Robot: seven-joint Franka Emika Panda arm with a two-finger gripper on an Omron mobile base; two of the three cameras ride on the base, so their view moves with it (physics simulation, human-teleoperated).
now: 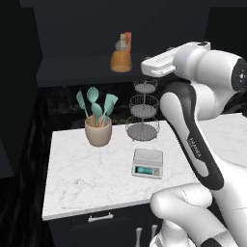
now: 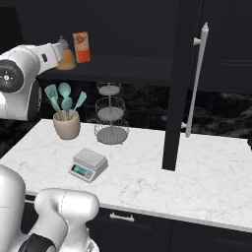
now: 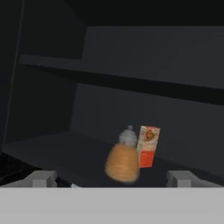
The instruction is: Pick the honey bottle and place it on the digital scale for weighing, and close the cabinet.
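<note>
Two spread end effector (image 3: 112, 178) fingers flank the honey bottle (image 3: 123, 160) with room.

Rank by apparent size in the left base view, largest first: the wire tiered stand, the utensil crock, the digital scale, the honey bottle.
1. wire tiered stand
2. utensil crock, counting its teal utensils
3. digital scale
4. honey bottle

The honey bottle sits farther back on the cabinet shelf, so it may look smaller than it is.

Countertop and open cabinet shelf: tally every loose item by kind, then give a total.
Honey bottle: 1
Carton: 1
Digital scale: 1
Utensil crock: 1
Teal utensils in it: 4
Tiered wire basket stand: 1
Total: 9
</note>
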